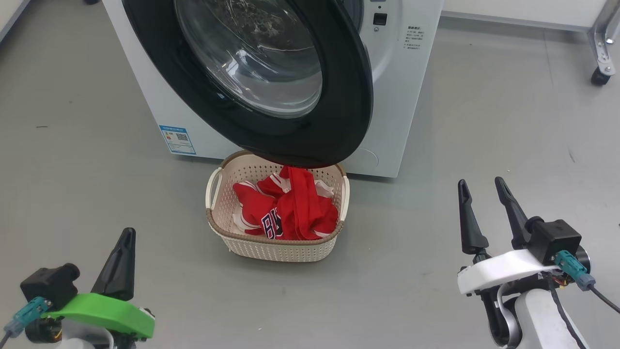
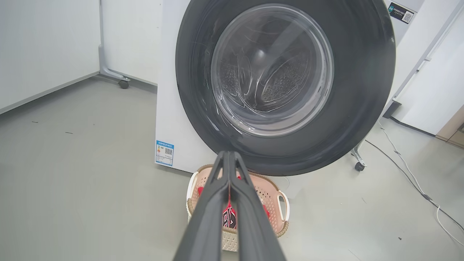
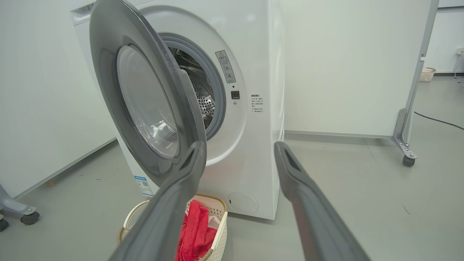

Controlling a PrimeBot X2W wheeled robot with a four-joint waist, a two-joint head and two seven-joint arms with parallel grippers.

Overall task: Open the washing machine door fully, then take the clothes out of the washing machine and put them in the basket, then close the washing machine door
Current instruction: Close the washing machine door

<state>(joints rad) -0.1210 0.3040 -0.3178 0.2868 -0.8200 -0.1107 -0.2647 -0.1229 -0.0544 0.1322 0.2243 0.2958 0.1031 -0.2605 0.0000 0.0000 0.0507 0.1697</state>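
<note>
The washing machine (image 1: 402,87) stands ahead with its black-rimmed door (image 1: 351,97) swung partly open, leaning out over the basket (image 1: 281,249). Red clothes (image 1: 295,208) lie heaped in the cream basket on the floor below the door. In the right wrist view the steel drum (image 3: 203,98) shows behind the door (image 3: 145,105); no clothes show in the part I can see. My left gripper (image 1: 127,237) is shut and empty at the lower left, well short of the basket. At the lower right my right gripper (image 1: 480,183) is open and empty, off to the basket's right.
A wheeled frame's caster (image 1: 600,75) stands at the far right. White panels flank the machine, and a cable (image 2: 409,177) runs along the floor on one side of the machine. Grey floor spreads open around the basket and between my arms.
</note>
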